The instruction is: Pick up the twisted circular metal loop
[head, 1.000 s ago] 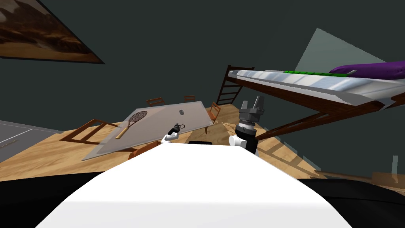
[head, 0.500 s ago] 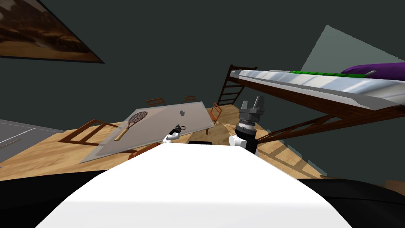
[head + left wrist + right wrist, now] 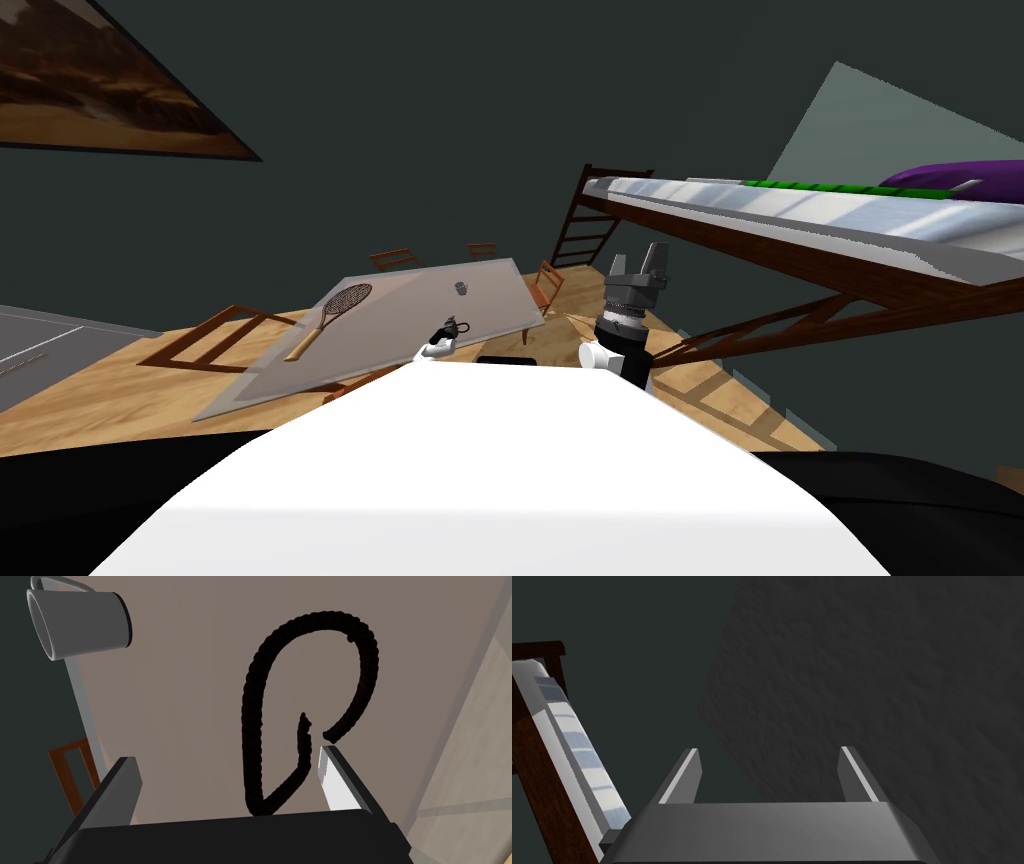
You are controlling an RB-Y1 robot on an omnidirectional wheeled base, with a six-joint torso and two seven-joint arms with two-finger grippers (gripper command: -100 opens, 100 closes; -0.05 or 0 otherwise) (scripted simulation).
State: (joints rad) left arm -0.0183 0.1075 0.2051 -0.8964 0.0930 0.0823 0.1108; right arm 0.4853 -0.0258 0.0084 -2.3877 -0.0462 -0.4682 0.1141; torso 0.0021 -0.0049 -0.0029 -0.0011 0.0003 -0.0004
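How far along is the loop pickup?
Approach looks done: the left hand sits over the dark twisted loop on the table, open, with the loop's near end between its fingers. In progress: lining up the grasp. To do: shutting on it and lifting; nothing is gripped yet. The right hand is open, raised aside.

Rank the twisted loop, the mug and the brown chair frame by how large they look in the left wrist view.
Largest, the twisted loop.
Next, the mug.
Smallest, the chair frame, though partly hidden and farther off, so unsure.
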